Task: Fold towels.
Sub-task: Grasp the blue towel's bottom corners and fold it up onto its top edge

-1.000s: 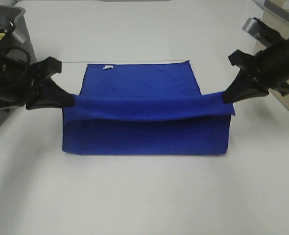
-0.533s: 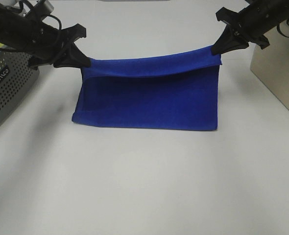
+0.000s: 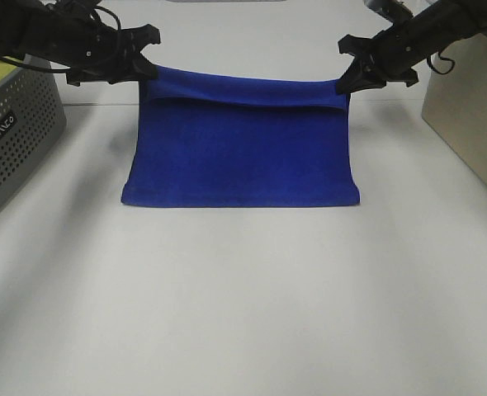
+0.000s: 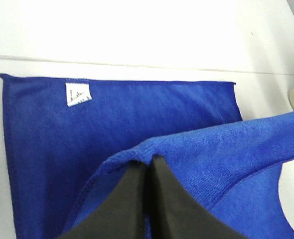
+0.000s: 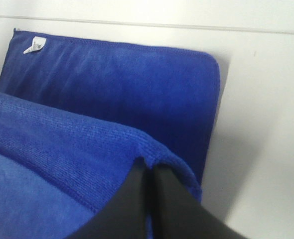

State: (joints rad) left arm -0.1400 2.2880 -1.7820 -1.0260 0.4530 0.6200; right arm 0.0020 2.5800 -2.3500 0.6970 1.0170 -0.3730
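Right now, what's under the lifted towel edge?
More of the towel: its lower layer, with the white tag, flat on the table. The table beneath that layer is covered.

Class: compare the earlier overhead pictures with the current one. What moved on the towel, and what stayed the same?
The left gripper and right gripper carried the blue towel's lifted edge away from the camera, toward its far edge, drawing the top layer over the bottom one. Nothing was let go: each stays shut on its corner. The bottom layer still lies flat on the table.
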